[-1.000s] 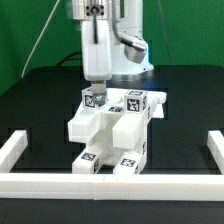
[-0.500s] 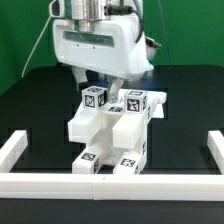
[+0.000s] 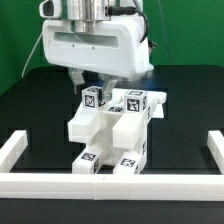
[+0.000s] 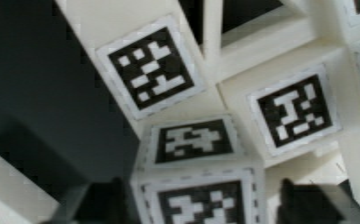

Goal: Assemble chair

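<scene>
The hand [image 3: 98, 84] hangs over the chair [image 3: 112, 133] at the surface's [image 3: 40, 100] centre, jaws narrowing around a tagged block [image 3: 95, 99] at its 11 o'clock; whether it grips cannot be told.

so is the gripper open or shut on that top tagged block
Cannot tell. The gripper hangs right above the chair, but neither view clearly shows whether its fingers touch the block.

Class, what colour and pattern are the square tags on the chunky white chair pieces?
Black-and-white blocky patterns on the square tags, seen best in the wrist view.
</scene>
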Controlling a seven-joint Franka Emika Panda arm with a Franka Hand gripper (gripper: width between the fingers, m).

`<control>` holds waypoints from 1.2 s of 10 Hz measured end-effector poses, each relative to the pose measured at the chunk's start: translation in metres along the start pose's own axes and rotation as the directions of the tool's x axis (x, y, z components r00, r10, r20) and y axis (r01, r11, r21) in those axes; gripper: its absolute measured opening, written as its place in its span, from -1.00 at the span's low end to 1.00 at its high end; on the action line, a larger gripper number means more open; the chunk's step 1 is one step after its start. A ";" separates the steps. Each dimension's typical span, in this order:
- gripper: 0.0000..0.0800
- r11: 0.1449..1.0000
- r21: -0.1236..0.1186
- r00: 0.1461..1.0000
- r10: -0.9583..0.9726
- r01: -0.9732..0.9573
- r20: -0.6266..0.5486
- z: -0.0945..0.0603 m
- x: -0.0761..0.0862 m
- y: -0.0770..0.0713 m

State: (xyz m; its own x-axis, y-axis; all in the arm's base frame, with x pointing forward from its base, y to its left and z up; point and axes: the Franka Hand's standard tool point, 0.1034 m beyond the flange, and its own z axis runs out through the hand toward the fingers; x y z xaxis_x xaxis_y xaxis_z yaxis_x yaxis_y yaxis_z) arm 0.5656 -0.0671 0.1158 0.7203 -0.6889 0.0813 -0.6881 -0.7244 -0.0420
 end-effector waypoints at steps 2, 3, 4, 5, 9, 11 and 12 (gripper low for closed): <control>-0.25 0.995 -0.001 0.995 0.101 -0.101 0.024 -0.001 -0.007 -0.003; -0.25 0.990 -0.004 0.990 0.138 -0.138 0.031 -0.001 -0.010 -0.004; -0.25 0.973 -0.014 0.972 0.229 -0.229 0.051 -0.002 -0.016 -0.008; -0.25 0.966 -0.016 0.964 0.259 -0.259 0.057 -0.003 -0.018 -0.010; -0.25 0.960 -0.017 0.957 0.281 -0.281 0.065 -0.004 -0.022 -0.013; -0.04 0.959 -0.019 0.957 0.282 -0.282 0.065 -0.003 -0.022 -0.012; 0.43 0.959 -0.020 0.957 0.282 -0.282 0.064 -0.003 -0.022 -0.012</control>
State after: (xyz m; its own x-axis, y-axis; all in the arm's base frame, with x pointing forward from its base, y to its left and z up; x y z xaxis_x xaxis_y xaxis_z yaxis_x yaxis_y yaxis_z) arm 0.5574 -0.0431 0.1171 0.5007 -0.8656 0.0017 -0.8648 -0.5003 -0.0433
